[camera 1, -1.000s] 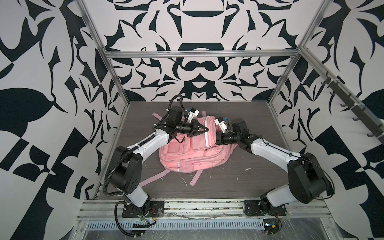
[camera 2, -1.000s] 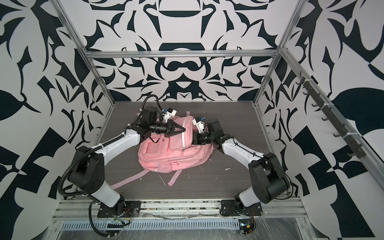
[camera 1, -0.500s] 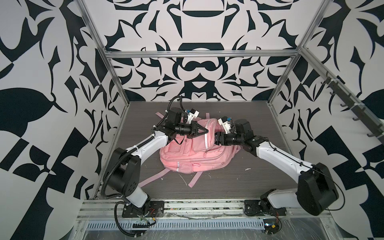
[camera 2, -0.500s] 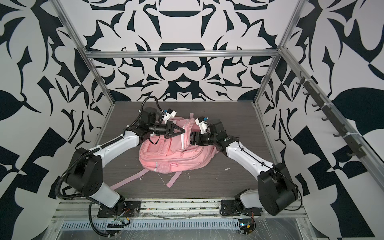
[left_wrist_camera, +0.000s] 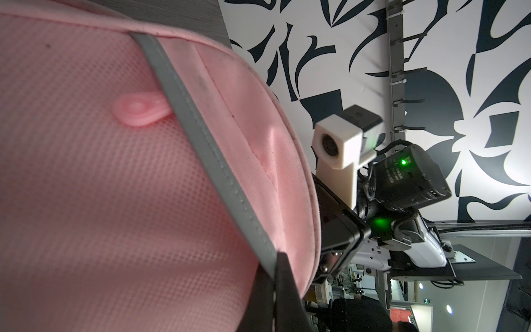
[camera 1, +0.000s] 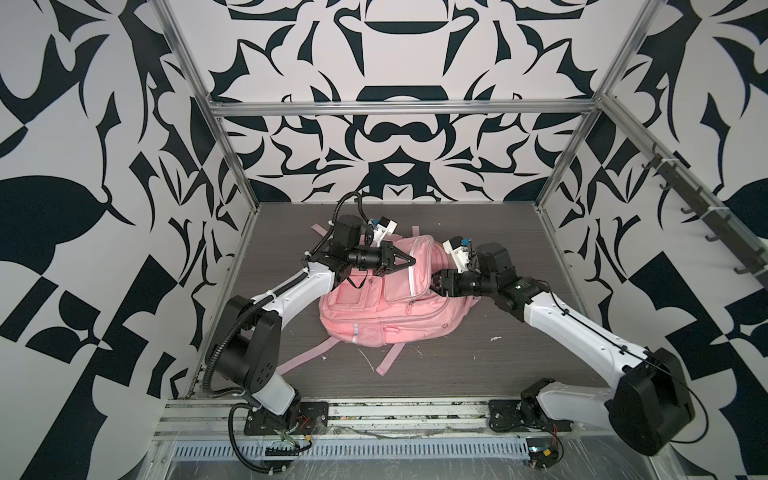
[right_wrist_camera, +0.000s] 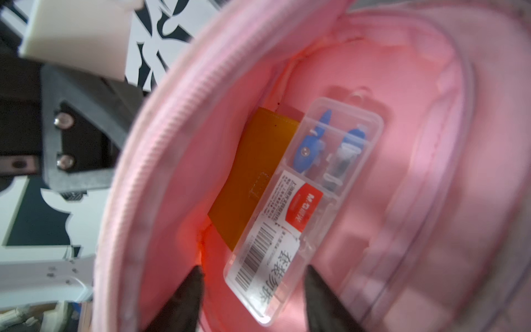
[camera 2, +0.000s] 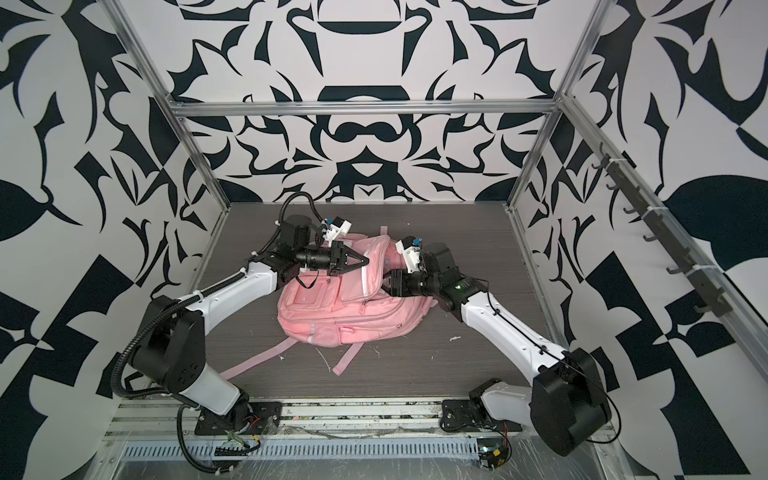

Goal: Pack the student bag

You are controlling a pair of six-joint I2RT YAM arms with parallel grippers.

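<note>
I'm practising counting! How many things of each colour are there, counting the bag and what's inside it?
Pink: 1, the bag
Clear: 1, the box
Orange: 1, a flat thing
Total: 3

The student bag [camera 1: 386, 307] is matt pink woven cloth crossed by a smooth grey strip [left_wrist_camera: 207, 149]. The case [right_wrist_camera: 339, 161] inside is clear glossy plastic bearing a paper label [right_wrist_camera: 273, 244]; the bench [camera 1: 498, 365] is matt wood-grain.
</note>
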